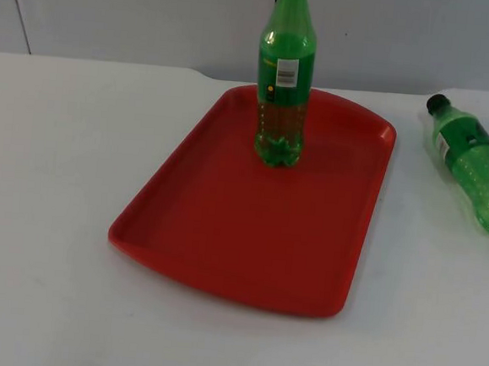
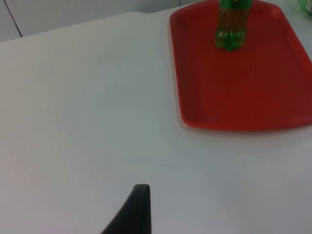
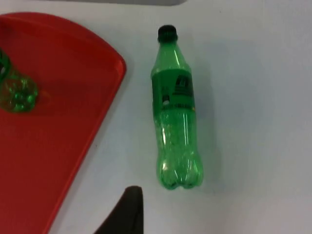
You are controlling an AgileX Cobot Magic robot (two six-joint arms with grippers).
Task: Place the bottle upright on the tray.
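**One bottle upright on tray, a second lying off it**

The left gripper hung over bare table well to the left of the tray; one black fingertip was all that could be seen of it, so how far it stood open could not be told, and nothing was visibly in its hold.

The red tray lay on the white table with its far edge near the partition wall. A green bottle stood upright on the tray, at its far end, cap up and base flat on the red floor.

To the right of the tray, apart from its rim, a second green bottle lay on its side on the table, its black cap pointing toward the wall. The right gripper hung above the table between the tray and this lying bottle, near the bottle's base; again only one fingertip showed, so its opening could not be told, and it touched nothing.
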